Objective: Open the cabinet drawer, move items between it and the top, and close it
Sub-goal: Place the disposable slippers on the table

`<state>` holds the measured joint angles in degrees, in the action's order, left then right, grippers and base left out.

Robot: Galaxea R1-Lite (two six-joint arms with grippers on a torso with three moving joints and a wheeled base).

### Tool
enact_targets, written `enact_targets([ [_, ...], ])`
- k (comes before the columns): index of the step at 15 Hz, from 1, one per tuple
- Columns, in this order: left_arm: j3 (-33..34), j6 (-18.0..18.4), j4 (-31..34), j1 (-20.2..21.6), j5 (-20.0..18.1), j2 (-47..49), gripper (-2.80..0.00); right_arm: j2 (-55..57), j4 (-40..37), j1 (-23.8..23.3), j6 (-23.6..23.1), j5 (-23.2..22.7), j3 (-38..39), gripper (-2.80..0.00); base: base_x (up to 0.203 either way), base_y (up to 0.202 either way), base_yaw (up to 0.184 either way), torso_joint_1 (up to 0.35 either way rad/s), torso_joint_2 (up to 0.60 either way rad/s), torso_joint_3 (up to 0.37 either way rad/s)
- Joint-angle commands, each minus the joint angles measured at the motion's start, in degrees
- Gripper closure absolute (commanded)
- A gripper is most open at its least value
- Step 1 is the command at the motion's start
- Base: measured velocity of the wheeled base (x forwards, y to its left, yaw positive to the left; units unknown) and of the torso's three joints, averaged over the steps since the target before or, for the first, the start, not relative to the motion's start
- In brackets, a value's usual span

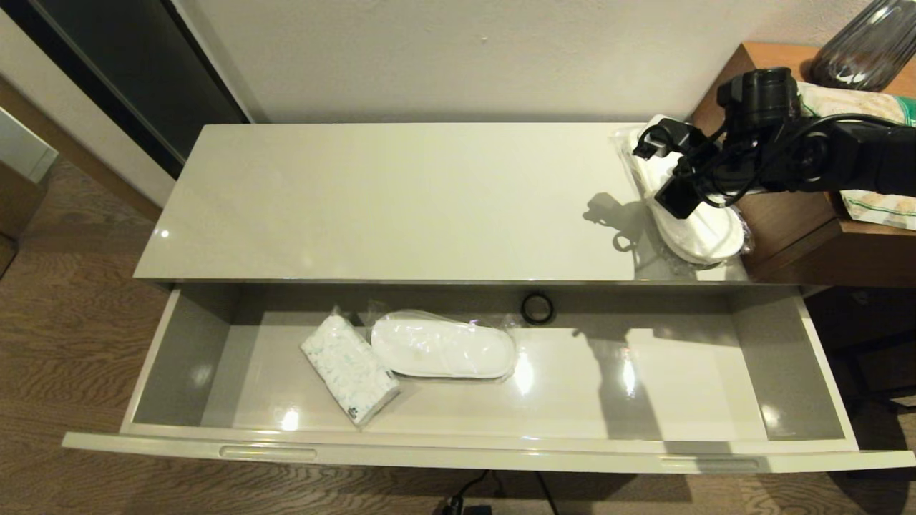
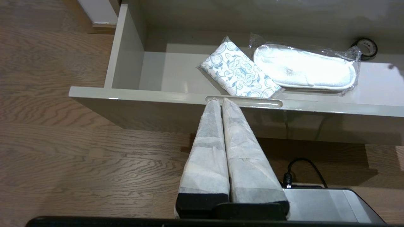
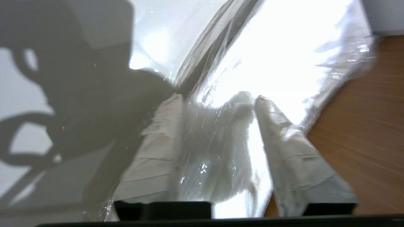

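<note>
The cabinet drawer [image 1: 458, 452] stands pulled fully out below the top [image 1: 393, 200]. One wrapped white slipper pair [image 1: 444, 347] lies flat inside the drawer, left of centre. A second wrapped slipper pair [image 1: 705, 229] lies on the top's right end. My right gripper [image 1: 662, 175] is down over that pair; in the right wrist view its fingers stand open on either side of the crinkly wrapper [image 3: 284, 47]. My left gripper [image 2: 220, 101] is shut and empty, its tips by the left slot of the drawer front [image 2: 157, 94], low in front of the cabinet and out of the head view.
A patterned tissue pack [image 1: 349, 368] lies against the drawer's slipper pair. A black tape roll [image 1: 537, 309] sits at the drawer's back wall. The brown side table [image 1: 794, 229] abuts the top's right end, carrying a dark vase [image 1: 869, 46] and a cloth [image 1: 880, 207].
</note>
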<state>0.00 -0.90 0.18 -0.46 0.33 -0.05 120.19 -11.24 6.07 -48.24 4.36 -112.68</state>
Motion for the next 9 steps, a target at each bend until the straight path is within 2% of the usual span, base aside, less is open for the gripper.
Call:
enact_targets([
  [1,0.00,0.02,-0.01,0.02,0.02,0.05,0.00,1.06,-0.24,0.43,-0.36,0.04,-0.26,-2.80,0.000,0.000,0.000,0.000,0.00,0.000],
  [6,0.00,-0.04,-0.01,0.02,0.02,0.05,0.00,-4.98,-1.03,0.89,-0.36,-0.36,-0.24,-2.80,0.000,0.000,0.000,0.000,0.00,0.000],
  [9,0.00,0.01,-0.01,0.02,0.02,0.05,0.00,-12.83,-11.13,1.43,-0.05,-0.41,0.21,-2.80,0.000,0.000,0.000,0.000,0.00,0.000],
])
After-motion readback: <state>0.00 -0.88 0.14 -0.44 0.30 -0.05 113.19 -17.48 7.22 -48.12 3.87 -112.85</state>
